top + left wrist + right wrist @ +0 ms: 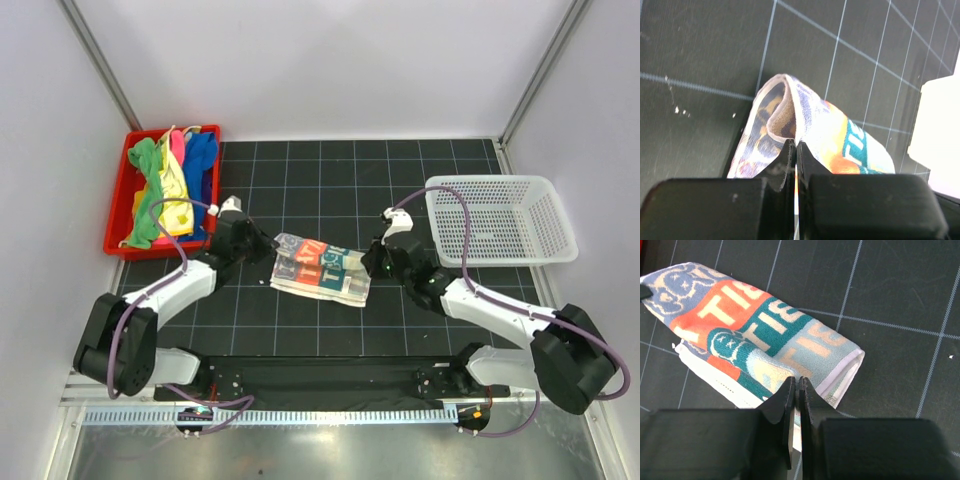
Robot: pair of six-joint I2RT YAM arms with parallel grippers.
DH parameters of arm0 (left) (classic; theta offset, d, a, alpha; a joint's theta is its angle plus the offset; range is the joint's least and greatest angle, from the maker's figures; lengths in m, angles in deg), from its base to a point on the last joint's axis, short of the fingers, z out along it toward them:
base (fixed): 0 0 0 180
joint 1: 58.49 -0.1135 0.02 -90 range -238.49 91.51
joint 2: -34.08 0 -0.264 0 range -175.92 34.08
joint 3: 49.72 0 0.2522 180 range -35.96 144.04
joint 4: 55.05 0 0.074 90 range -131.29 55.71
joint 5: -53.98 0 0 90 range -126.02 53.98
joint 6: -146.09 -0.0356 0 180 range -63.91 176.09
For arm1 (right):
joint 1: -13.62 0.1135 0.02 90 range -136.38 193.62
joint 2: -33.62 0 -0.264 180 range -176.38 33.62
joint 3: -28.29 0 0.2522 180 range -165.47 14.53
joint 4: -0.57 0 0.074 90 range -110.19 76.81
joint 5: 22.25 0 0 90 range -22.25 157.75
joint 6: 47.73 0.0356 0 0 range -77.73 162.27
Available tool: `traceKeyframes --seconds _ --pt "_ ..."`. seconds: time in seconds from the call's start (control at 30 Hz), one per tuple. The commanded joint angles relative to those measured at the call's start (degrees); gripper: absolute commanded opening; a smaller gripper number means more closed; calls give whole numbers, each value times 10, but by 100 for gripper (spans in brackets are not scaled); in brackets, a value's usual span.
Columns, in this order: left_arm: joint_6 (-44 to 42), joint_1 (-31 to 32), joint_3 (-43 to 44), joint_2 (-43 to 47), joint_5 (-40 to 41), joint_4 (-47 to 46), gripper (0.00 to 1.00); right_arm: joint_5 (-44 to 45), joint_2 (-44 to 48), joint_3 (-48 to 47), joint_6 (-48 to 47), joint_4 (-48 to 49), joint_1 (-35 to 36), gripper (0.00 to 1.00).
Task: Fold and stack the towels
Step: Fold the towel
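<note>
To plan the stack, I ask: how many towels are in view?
5: the printed towel on the mat; green towel, pink towel, yellow towel and blue towel heaped in the red bin. Others may hide beneath.

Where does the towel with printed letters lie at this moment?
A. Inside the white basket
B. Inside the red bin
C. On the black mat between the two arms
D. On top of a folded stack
C: the printed towel lies alone on the black mat, outside the red bin and the white basket.
</note>
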Motion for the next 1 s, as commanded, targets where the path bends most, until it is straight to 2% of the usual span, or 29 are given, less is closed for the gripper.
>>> traceKeyframes --seconds 0.0,0.47,0.97 --pt "-8 7 -15 29 -11 8 0 -1 26 12 12 0 3 8" --pt "-6 24 -57 56 3 10 0 -8 54 36 28 -8 20 8" --pt "-9 24 -45 91 6 41 0 -9 86 10 21 -38 27 8"
